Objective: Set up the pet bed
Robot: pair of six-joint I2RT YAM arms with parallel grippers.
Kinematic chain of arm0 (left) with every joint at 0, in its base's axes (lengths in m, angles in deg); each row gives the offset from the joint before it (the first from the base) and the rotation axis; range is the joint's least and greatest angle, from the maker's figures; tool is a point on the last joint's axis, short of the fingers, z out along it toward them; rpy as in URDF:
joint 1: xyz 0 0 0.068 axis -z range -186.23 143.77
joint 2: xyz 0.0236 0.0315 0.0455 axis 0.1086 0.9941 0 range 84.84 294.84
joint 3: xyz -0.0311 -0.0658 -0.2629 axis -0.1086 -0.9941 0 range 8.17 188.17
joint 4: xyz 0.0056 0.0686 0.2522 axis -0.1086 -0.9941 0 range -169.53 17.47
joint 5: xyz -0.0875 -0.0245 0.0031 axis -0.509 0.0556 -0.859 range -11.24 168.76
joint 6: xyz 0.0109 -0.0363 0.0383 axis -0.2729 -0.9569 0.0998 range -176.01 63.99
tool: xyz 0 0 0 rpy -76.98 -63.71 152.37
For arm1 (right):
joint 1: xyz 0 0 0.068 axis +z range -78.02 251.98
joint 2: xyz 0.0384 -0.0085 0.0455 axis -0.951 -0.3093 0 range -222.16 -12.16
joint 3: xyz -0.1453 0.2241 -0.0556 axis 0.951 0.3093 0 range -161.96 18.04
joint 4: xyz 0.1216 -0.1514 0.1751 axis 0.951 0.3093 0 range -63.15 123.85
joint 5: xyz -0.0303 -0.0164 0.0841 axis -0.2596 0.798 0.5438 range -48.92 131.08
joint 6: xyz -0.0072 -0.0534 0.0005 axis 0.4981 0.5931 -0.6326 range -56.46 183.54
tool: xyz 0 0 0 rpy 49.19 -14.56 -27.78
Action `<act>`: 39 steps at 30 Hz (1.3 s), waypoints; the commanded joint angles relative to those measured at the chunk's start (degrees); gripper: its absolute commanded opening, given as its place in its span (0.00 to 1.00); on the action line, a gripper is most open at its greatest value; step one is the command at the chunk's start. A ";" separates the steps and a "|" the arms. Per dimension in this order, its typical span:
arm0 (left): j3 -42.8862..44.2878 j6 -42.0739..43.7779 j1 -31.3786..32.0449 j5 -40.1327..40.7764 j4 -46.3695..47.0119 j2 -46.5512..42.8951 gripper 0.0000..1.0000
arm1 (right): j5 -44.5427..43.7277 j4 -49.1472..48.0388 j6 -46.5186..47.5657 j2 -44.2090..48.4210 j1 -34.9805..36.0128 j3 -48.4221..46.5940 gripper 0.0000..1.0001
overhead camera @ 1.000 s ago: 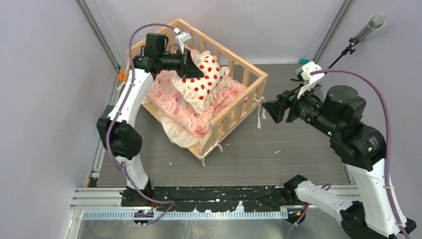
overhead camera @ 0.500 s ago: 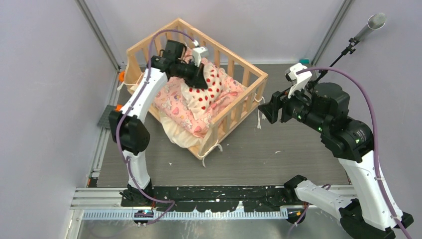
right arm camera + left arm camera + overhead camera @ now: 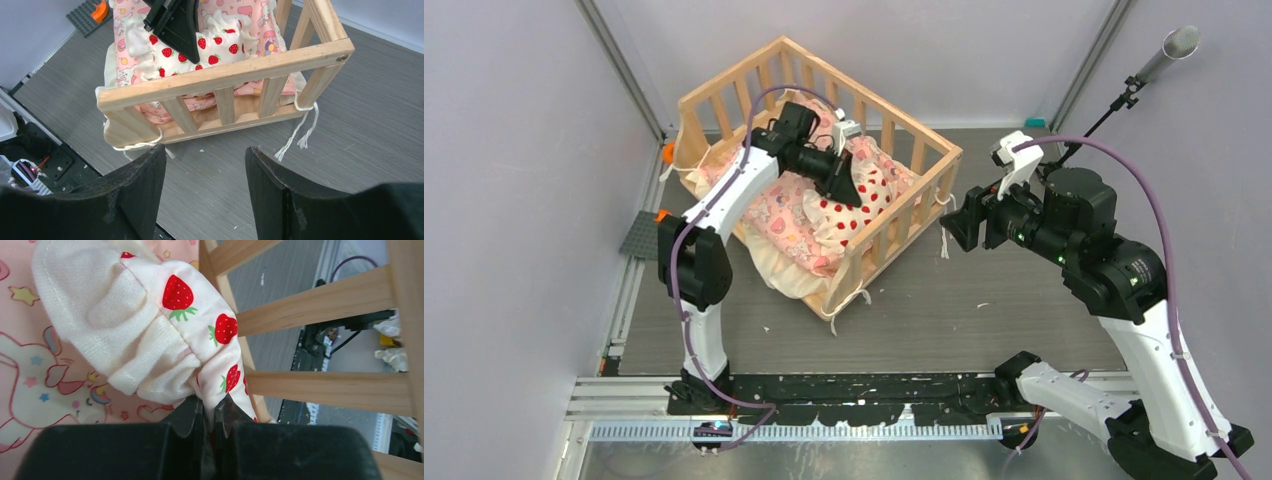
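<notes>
The left pincer (image 3: pixel 209 412) is clenched on the frill of the strawberry pillow (image 3: pixel 150 325), inside the wooden pet bed (image 3: pixel 225 75). The right pincer (image 3: pixel 204 160) hangs released, with the bed just ahead of it on the grey wood-grain bench (image 3: pixel 1024 300). Pale lilac walls (image 3: pixel 514 200) stand around.

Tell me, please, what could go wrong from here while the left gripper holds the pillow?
1. The left gripper pinches only a thin fold of the pillow, so it may slip out.
2. The pillow lies right beside the slatted rail of the pet bed and could snag between slats.
3. Dragging it might bunch the pink cushion beneath.
</notes>
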 commanded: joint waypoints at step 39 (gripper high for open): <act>-11.25 -16.26 0.54 3.46 20.20 -7.90 0.76 | 1.50 -2.57 -0.93 0.99 0.14 2.11 0.64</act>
